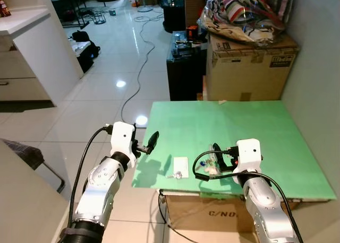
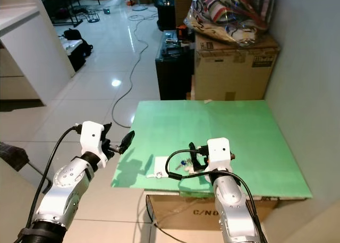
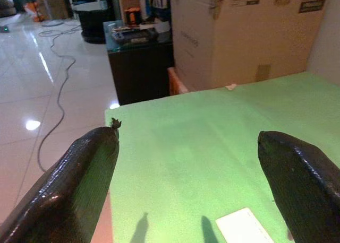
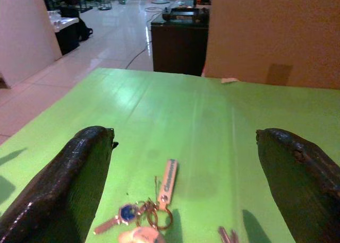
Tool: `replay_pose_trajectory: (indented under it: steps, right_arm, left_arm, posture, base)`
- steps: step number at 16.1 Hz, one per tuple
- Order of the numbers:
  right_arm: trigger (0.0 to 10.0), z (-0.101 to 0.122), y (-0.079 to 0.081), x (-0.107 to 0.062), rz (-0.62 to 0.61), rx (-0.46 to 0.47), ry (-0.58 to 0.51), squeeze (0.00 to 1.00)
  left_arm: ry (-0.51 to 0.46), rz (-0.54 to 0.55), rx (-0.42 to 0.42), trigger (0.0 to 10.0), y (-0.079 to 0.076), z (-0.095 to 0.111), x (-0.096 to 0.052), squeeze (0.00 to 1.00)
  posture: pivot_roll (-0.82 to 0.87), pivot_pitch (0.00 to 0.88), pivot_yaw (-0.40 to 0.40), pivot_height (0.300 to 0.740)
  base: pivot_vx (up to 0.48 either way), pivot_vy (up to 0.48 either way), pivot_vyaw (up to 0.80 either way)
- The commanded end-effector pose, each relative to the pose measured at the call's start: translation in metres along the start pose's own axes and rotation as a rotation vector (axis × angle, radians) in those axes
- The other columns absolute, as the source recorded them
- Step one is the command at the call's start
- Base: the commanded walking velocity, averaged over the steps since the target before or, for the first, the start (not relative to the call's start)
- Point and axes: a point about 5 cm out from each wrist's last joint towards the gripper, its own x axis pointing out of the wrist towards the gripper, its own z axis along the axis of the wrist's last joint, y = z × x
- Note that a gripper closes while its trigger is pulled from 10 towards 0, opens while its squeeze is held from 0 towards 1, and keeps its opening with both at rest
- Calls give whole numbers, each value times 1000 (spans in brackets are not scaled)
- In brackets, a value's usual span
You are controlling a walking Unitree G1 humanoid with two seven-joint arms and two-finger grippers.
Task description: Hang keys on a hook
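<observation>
**Keys lie just ahead of the right gripper, near the front edge**

The keys [image 4: 141, 219] rest on the green board [image 1: 239, 131] close to its near edge, a small bunch on a ring with a pale tag [image 4: 166, 182] running away from the ring toward the far side of the board. In the right wrist view they sit low between the two black fingers [image 4: 64, 184], slightly toward the left one, so the right gripper [image 1: 217, 161] is still to be lined up over them, spread wide and holding nothing. The tag's long axis points roughly along the gripper's own line of sight, so closing across it looks workable from this heading.

The left gripper [image 1: 149, 143] hovers at the board's near-left corner, also wide open and empty, with a white card [image 1: 180, 165] between it and the keys. It is well to the left of the bunch, so the right arm is clearly the nearer one for the pickup.

I cannot make out a hook on the board or the cardboard boxes [image 1: 249, 68] at its far edge; where the keys must go cannot be judged yet
</observation>
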Motion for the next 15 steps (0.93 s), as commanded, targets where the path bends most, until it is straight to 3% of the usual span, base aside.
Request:
replay_pose_trajectory:
  steps: [1,6,8,11,15]
  right_arm:
    - [10000,2,-1,-1,-4,10,-13,0]
    - [10000,5,-6,-2,-39,21,-33,0]
    - [10000,20,-8,-2,-78,135,-95,0]
    - [10000,21,-7,-3,-72,109,-93,0]
    - [10000,18,1,-6,-25,72,-57,0]
  left_arm:
    - [-5,-2,10,10000,3,4,3,0]
    - [37,-27,21,10000,0,-1,10,0]
    - [43,14,-32,10000,3,-2,15,0]
    - [59,26,-90,10000,1,-6,16,0]
    - [81,39,-69,10000,1,-9,20,0]
  posture:
    - [-105,0,143,740]
    - [-115,0,144,740]
    - [-117,0,145,740]
    - [-121,0,144,740]
    - [-124,1,139,715]
  base:
    - [0,0,0]
    - [0,0,0]
    - [0,0,0]
    - [0,0,0]
    - [0,0,0]
